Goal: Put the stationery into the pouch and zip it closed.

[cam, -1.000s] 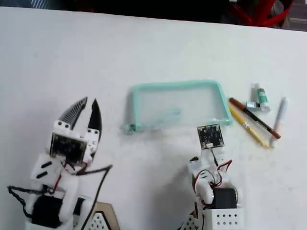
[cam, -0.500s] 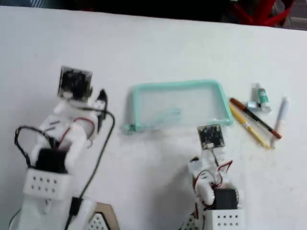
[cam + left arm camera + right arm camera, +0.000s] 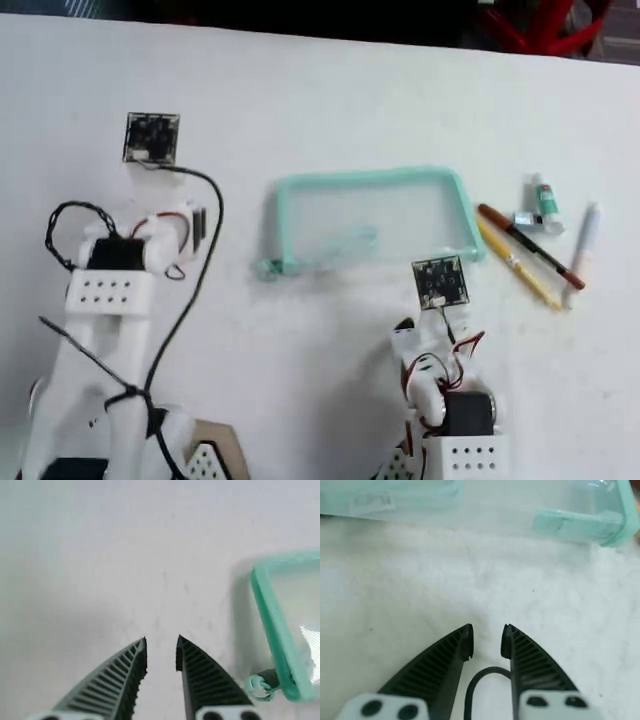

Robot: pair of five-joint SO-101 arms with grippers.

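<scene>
Left gripper, slightly parted and empty; pouch lies just beside its tips. Right gripper, likewise parted and empty; pouch just ahead of it.

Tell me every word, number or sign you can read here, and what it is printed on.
No text here can be read.
The pouch has a faint mark on its clear side: too blurred to read.
The small green and white tube may carry print: too small to tell.
</scene>
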